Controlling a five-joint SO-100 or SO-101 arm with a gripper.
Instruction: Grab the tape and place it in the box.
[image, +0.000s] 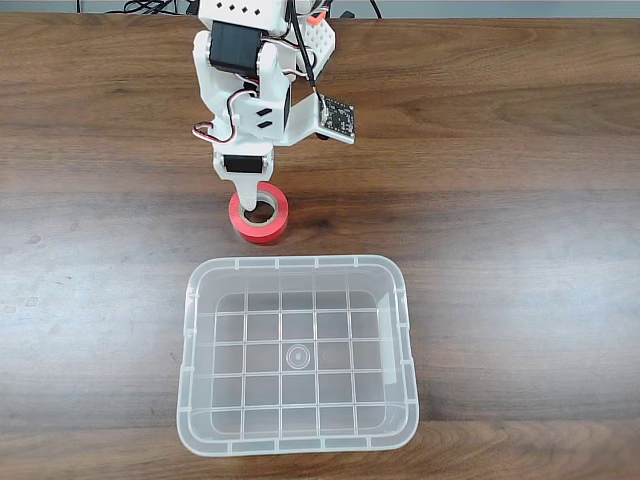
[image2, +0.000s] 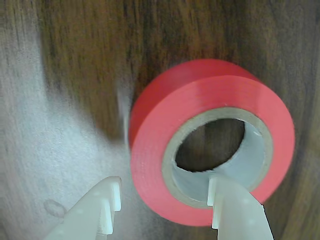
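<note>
We see the gripper (image2: 165, 210) spread apart astride the tape's (image2: 210, 140) wall, one finger in the core, one outside, with the tape lying flat just beyond the box (image: 190, 300).

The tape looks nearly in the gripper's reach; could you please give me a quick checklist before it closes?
1. Gripper open: ok.
2. One finger inside the core of the tape, the other finger outside the wall: ok.
3. Tape lying flat on the table: ok.
4. Box empty and unobstructed: ok.
5. Fingers low enough for a firm pinch: cannot tell.
</note>
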